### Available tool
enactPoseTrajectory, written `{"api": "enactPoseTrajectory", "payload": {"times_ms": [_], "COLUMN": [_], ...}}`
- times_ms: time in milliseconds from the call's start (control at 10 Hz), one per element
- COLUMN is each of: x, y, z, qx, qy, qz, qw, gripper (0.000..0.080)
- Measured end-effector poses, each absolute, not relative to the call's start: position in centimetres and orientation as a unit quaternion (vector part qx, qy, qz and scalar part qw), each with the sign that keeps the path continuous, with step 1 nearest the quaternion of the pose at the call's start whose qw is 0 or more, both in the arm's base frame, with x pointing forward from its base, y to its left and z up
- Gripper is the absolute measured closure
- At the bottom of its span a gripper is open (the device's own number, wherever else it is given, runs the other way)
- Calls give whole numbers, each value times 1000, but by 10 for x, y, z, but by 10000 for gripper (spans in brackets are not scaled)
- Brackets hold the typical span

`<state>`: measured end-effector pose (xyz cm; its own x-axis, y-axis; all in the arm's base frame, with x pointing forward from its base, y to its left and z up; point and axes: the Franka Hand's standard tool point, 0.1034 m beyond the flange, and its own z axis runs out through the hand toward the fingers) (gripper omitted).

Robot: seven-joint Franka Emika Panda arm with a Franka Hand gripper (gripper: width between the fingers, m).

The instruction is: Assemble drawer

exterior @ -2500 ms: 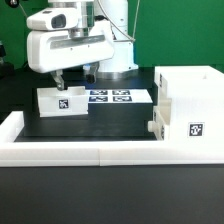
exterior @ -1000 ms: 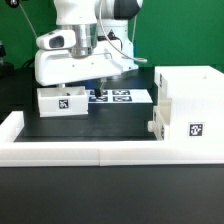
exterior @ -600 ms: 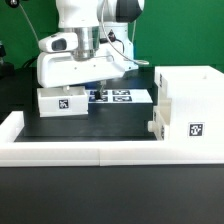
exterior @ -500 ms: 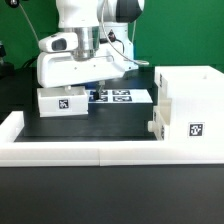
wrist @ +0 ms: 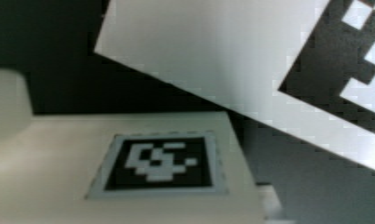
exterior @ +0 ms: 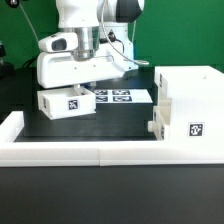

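A small white tray (exterior: 68, 103) with a black-and-white marker on its front sits at the exterior view's left, slightly turned. My gripper (exterior: 82, 89) is down over its right-hand wall; the fingers are mostly hidden by the hand and appear closed on the tray wall. The wrist view shows the tray's marker (wrist: 163, 162) very close. The large white box housing (exterior: 188, 92) stands at the exterior view's right, with a marker (exterior: 195, 130) on its lower front face. I cannot pick out a second tray for certain.
The marker board (exterior: 120, 96) lies flat behind the tray and also shows in the wrist view (wrist: 237, 60). A long white rail (exterior: 90, 152) runs along the front, and another rail (exterior: 10, 125) along the exterior view's left. The robot base stands behind.
The hand came down over the tray from higher up. In the last half second the tray shifted a little toward the exterior view's right and turned slightly.
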<state>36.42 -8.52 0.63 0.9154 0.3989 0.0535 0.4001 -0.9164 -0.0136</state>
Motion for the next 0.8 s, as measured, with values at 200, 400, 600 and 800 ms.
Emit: {"api": "enactPoseTrajectory", "payload": {"times_ms": [200, 400, 600, 800], "x": [364, 364, 366, 378], "y": [-85, -85, -84, -80], "z": [6, 6, 8, 22], "qx": [-979, -979, -977, -968], "qy": [-204, -204, -212, -249], "qz": [-25, -25, -25, -21], "qw": [12, 12, 12, 12], "gripper": [756, 756, 756, 755]}}
